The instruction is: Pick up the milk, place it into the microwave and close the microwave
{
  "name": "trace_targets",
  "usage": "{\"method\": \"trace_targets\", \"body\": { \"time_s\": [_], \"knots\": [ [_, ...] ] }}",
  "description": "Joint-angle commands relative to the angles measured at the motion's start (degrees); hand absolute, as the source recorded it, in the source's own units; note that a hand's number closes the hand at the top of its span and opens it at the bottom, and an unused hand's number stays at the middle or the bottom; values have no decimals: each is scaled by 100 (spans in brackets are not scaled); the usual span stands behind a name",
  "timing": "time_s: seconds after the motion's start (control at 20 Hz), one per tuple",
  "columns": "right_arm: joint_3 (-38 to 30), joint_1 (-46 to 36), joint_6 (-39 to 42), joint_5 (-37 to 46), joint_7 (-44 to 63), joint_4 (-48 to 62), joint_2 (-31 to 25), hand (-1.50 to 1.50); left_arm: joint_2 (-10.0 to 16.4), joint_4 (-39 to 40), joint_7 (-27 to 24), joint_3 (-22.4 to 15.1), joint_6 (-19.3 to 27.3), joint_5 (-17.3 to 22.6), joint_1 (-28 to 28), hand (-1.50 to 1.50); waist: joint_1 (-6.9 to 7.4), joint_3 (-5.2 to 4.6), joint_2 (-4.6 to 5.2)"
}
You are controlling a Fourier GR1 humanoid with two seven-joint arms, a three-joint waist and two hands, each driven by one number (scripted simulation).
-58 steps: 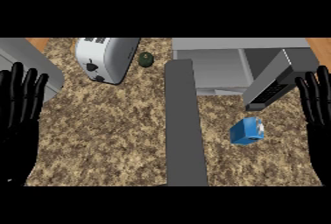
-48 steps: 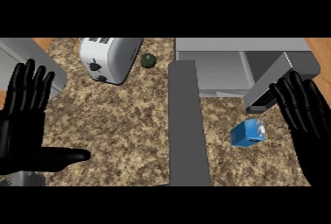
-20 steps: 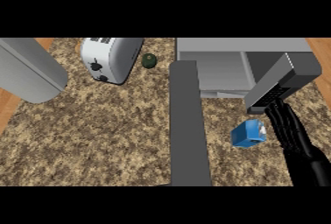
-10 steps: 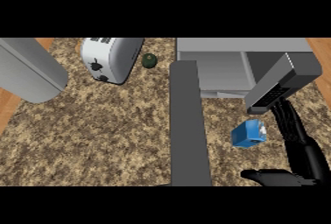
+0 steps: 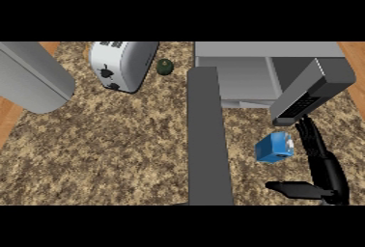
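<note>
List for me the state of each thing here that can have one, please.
microwave: open, milk not inside.
milk: on the counter, not held.
right robot hand: open, fingers straight, beside the milk.
left robot hand: not in view.

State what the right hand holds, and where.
Nothing held: the right hand lies open beside the milk carton, fingers straight along its side.

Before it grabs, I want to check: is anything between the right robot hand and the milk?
Nothing visible. The right robot hand lies open just right of the milk, with only bare counter between.
</note>
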Motion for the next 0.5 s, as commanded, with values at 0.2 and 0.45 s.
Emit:
{"method": "trace_targets", "body": {
  "time_s": [0.2, 0.45],
  "knots": [
    [-303, -587, 368, -6, -1025, 1640, -344, -150, -225, 11, 78, 20, -127, -203, -153, -150, -3, 1, 4],
    [-380, -1000, 114, 295, -2005, 3034, -334, -150, -211, 196, 79, 83, -154, -235, -383, -150, 5, 2, 9]
  ]
}}
